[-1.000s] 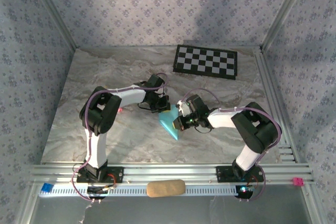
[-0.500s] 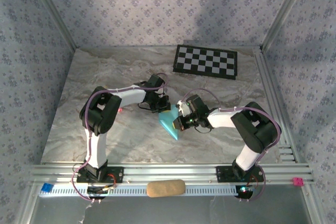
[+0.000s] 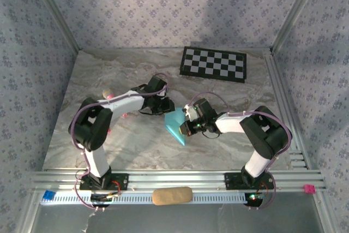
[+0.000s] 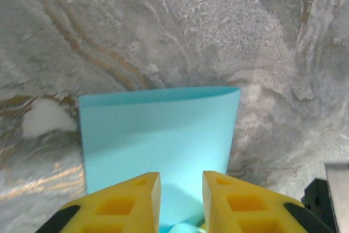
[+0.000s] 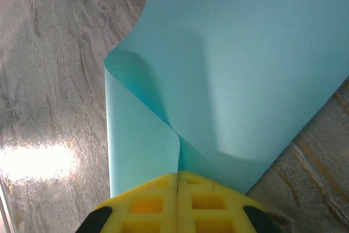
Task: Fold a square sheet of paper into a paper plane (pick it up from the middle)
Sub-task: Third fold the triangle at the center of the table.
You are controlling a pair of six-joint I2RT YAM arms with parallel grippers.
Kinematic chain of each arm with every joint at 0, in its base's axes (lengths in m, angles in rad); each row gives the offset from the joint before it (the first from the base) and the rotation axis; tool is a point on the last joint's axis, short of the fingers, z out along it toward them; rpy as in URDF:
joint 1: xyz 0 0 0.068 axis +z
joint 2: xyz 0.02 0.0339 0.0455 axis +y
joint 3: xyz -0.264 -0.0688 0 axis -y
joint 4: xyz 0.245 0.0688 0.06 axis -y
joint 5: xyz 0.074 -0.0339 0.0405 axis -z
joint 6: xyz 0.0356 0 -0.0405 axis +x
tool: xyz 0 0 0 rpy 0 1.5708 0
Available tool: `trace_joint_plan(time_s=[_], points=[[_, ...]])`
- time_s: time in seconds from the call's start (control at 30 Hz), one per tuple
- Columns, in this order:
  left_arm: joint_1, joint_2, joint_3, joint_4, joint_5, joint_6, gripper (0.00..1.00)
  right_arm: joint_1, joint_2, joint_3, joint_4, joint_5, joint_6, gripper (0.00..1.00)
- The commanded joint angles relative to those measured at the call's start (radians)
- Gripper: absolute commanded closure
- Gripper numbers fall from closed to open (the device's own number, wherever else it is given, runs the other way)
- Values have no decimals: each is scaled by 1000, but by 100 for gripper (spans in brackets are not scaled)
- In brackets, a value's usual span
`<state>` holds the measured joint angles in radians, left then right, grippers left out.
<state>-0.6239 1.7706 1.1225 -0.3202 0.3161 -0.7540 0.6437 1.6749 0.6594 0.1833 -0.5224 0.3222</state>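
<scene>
I see my right tool (image 5: 178,176) clamped on the cyan paper sheet (image 5: 245,53), my left tool (image 4: 181,183) slightly parted and empty; the uncreased fold may spring open.

The paper (image 3: 177,125) lies on the table (image 3: 109,75), checkerboard (image 3: 214,64) behind.

1. The left arm (image 3: 122,101) is stretched forward and angled inward over the table.
2. The left gripper (image 4: 181,184) is held with its jaws slightly parted.
3. The right arm (image 3: 240,121) is bent inward.
4. The right gripper (image 5: 178,177) is pressed closed, with the square sheet of paper (image 5: 245,69) pinched.
</scene>
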Motion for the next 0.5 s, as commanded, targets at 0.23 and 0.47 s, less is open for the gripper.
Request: trace_joint_plan(time_s=[0.23,0.47], points=[[-15,-272,-332,363,89,-268,100,6,20,14,-25,24,-3,100],[-100,-240,-466,610,135,-403,100,7,22,15,-24,29,-1,100]])
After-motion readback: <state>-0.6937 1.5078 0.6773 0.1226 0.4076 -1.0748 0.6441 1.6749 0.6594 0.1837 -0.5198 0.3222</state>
